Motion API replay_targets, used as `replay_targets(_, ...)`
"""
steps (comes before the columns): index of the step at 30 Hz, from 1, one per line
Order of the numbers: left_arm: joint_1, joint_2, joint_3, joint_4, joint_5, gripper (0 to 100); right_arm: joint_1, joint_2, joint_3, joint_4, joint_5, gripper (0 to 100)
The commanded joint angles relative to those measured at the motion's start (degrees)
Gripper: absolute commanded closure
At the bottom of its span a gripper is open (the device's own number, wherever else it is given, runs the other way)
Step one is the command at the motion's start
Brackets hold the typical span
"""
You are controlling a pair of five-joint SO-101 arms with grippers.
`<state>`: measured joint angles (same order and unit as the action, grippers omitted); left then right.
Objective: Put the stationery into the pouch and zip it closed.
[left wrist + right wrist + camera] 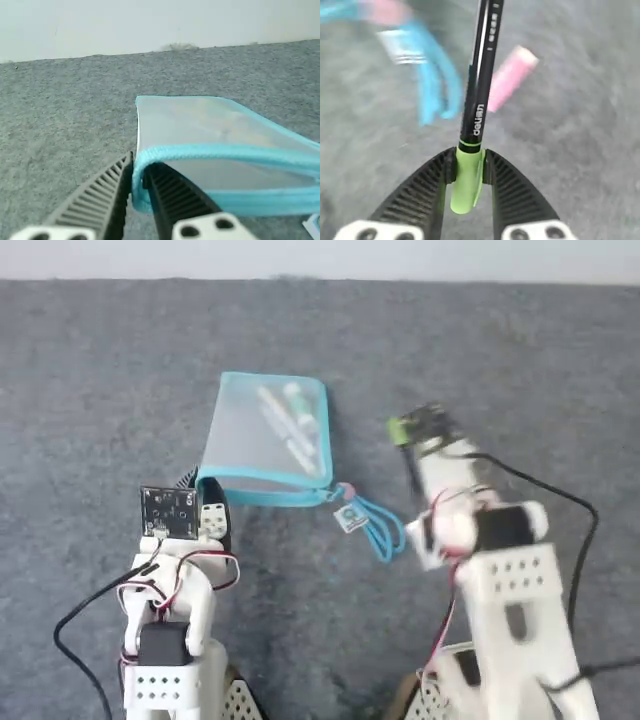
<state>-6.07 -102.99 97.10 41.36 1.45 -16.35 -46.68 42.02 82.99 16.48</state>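
A translucent pouch (262,445) with cyan trim lies mid-table, with white and green stationery (285,412) inside it. My left gripper (205,488) is at the pouch's near left corner. In the left wrist view that gripper (137,166) is shut on the pouch's (210,130) cyan zipper edge. To the right of the pouch, my right gripper (428,438) is held above the table. It (469,157) is shut on a black pen (479,85) at its green cap (402,427). A pink stick-shaped item (510,77) lies on the cloth beyond the pen.
A cyan strap (378,528) with a small tag (350,519) trails from the pouch's near right corner toward the right arm. Grey cloth (110,390) covers the table, with free room to the left and far side. A pale wall runs along the back.
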Motion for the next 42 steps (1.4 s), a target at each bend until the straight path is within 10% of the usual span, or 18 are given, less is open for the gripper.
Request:
replay_targets(1,0.3,-0.2,-0.6,-1.0,0.9,99,-13.0,-6.5,-5.5,4.6,1.1,99.1)
replay_targets(9,0.3,-0.2,-0.6,-0.9,0.9,99,-26.9,-2.8,-8.7,5.4,1.1,99.1)
replay_targets(42,0.3,0.0,-0.6,-0.7,0.9,99,-26.7,20.7,-20.7,1.2,0.9,99.1)
